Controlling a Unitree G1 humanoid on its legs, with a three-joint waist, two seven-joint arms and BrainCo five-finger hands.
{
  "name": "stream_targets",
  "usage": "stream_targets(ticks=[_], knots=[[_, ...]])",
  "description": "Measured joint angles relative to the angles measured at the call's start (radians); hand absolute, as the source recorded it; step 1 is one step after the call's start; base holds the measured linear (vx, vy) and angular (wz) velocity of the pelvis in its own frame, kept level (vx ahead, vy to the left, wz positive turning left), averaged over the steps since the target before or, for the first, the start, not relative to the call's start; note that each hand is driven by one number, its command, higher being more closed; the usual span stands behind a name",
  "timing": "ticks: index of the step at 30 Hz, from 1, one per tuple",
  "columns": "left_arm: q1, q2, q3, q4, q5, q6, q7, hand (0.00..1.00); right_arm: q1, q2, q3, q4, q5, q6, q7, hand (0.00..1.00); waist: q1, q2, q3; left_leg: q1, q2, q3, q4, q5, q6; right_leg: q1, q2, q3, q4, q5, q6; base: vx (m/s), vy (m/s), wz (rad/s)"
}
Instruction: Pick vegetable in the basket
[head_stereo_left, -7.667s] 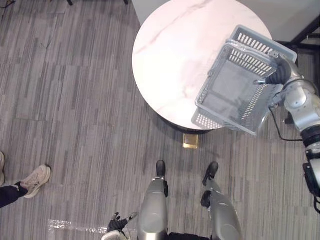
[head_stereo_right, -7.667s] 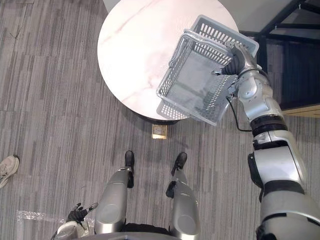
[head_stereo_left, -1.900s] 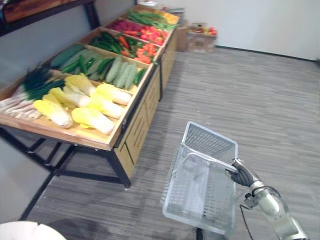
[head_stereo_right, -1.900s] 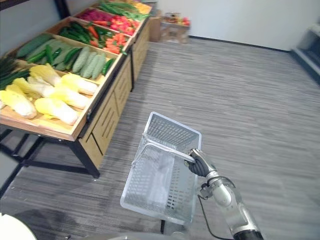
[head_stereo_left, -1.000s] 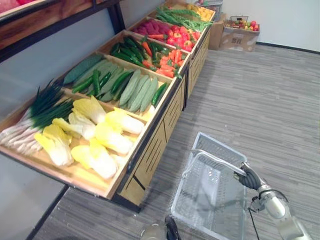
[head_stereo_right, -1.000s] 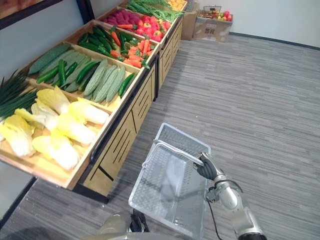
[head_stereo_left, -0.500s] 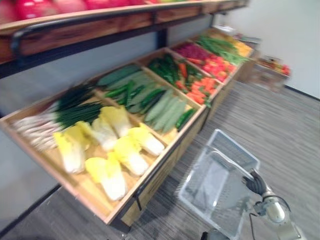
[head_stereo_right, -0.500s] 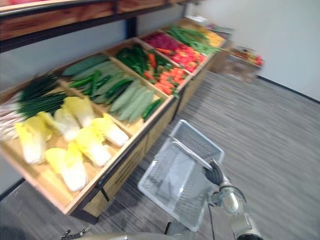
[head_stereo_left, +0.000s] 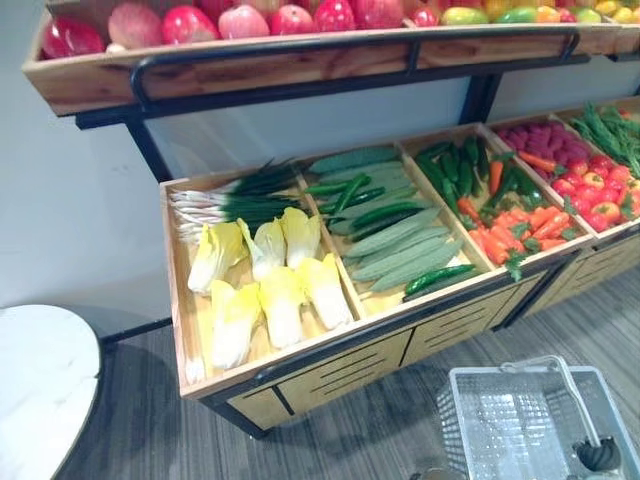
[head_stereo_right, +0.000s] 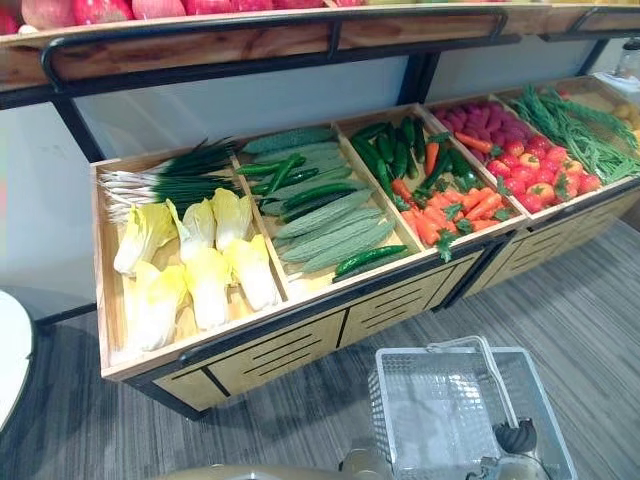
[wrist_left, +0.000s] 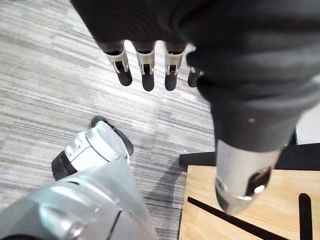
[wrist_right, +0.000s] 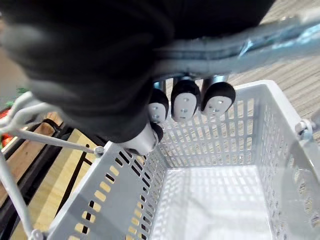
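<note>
**Basket at the produce stand: hands and vegetables**

A wooden stand (head_stereo_left: 330, 350) with slanted, partitioned trays and a black metal frame was taken as reference. The plastic basket (head_stereo_right: 430, 410), grey-white, rectangular and with slotted walls, was seen hanging in front of the stand's drawer fronts, below the tray of carrots (head_stereo_left: 510, 225). Its long axis ran along the stand's front.

The basket's thin metal handle (wrist_right: 235, 47) was clamped by the right hand (wrist_right: 185, 100), with the dark-tipped fingers curled round the bar. The left hand (wrist_left: 146, 70) was recorded over the grey striped floor (wrist_left: 60, 75) beside the stand's pale wooden front. Its fingers were straight and slightly apart, and nothing was held.

All vegetables seen lay in the stand's trays:
- The cabbages (head_stereo_left: 265, 285), yellow, crinkled and oblong, lay in two rows with their long axes running from the stand's back to its front.
- The scallions (head_stereo_left: 235, 200) lay behind them, across the tray. Their white ends pointed to the stand's left end and their green tops toward its middle.
- The pale, ridged gourds (head_stereo_left: 400, 250) lay slantwise in the next tray.

Round glossy fruit (head_stereo_left: 240, 20) was noted on the stand's upper shelf.
</note>
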Motion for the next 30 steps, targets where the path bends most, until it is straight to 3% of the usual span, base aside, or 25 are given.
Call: stream_targets(ticks=[3, 4, 7, 9, 10, 13, 19, 24, 30], knots=[[-0.001, -0.002, -0.002, 0.002, 0.000, -0.001, 0.014, 0.00, -0.004, 0.001, -0.020, 0.032, 0.030, -0.001, 0.012, 1.00, -0.018, -0.002, -0.001, -0.038, 0.004, 0.136, -0.029, 0.102, 0.046, 0.026, -0.018, -0.083, -0.059, 0.027, -0.024, 0.02, -0.222, 0.93], [-0.005, -0.002, -0.002, 0.003, 0.004, -0.004, 0.024, 0.00, -0.004, 0.006, -0.051, 0.070, 0.033, -0.002, 0.011, 1.00, -0.029, 0.001, 0.000, -0.052, 0.005, 0.233, -0.032, 0.119, 0.062, 0.055, -0.030, -0.144, -0.090, 0.041, -0.031, 0.00, -0.119, 1.02], [-0.016, -0.002, -0.023, 0.004, 0.005, -0.026, 0.025, 0.00, -0.002, 0.023, -0.082, 0.120, 0.036, -0.011, -0.012, 1.00, -0.040, 0.006, 0.001, -0.028, -0.044, 0.331, -0.096, 0.114, 0.055, 0.094, -0.048, -0.217, -0.126, 0.046, -0.017, -0.01, -0.012, 0.95], [-0.016, -0.002, -0.024, 0.005, 0.004, -0.040, 0.025, 0.00, -0.003, 0.026, -0.082, 0.121, 0.036, -0.024, -0.018, 1.00, -0.046, 0.025, 0.000, -0.005, -0.049, 0.344, -0.173, 0.114, 0.046, 0.095, -0.043, -0.235, -0.139, 0.055, -0.006, -0.01, 0.095, 0.36], [-0.018, 0.001, -0.024, 0.004, 0.003, -0.060, 0.027, 0.00, -0.003, 0.029, -0.082, 0.121, 0.035, -0.030, -0.018, 1.00, -0.047, 0.029, 0.000, 0.002, -0.055, 0.345, -0.195, 0.117, 0.020, 0.095, -0.047, -0.234, -0.144, 0.064, 0.004, -0.01, 0.125, 0.15], [-0.034, 0.010, -0.025, -0.005, 0.002, -0.102, 0.044, 0.00, -0.001, 0.033, -0.080, 0.121, 0.032, -0.057, -0.021, 1.00, -0.050, 0.031, 0.000, 0.010, -0.082, 0.348, -0.203, 0.110, 0.021, 0.116, -0.058, -0.229, -0.181, 0.097, 0.017, 0.01, 0.113, 0.02], [-0.063, 0.038, -0.034, -0.323, 0.008, -0.241, 0.225, 0.00, 0.017, 0.042, -0.052, 0.116, 0.027, -0.075, -0.052, 1.00, -0.049, 0.033, 0.000, 0.008, -0.122, 0.362, -0.212, 0.098, 0.033, 0.125, -0.082, -0.204, -0.230, 0.140, 0.035, 0.03, 0.090, -0.05], [-0.066, 0.045, -0.036, -0.597, 0.110, -0.339, 0.340, 0.00, 0.041, 0.069, -0.037, 0.116, 0.029, -0.073, -0.086, 1.00, -0.051, 0.033, 0.001, 0.012, -0.126, 0.354, -0.222, 0.098, 0.034, 0.135, -0.080, -0.211, -0.247, 0.142, 0.036, 0.05, 0.010, 0.03], [-0.077, 0.061, -0.041, -0.691, 0.204, -0.425, 0.437, 0.00, 0.053, 0.070, 0.001, 0.112, 0.036, -0.069, -0.099, 1.00, -0.052, 0.026, 0.004, 0.022, -0.126, 0.352, -0.239, 0.098, 0.034, 0.144, -0.073, -0.211, -0.263, 0.143, 0.036, 0.05, 0.002, 0.00]])
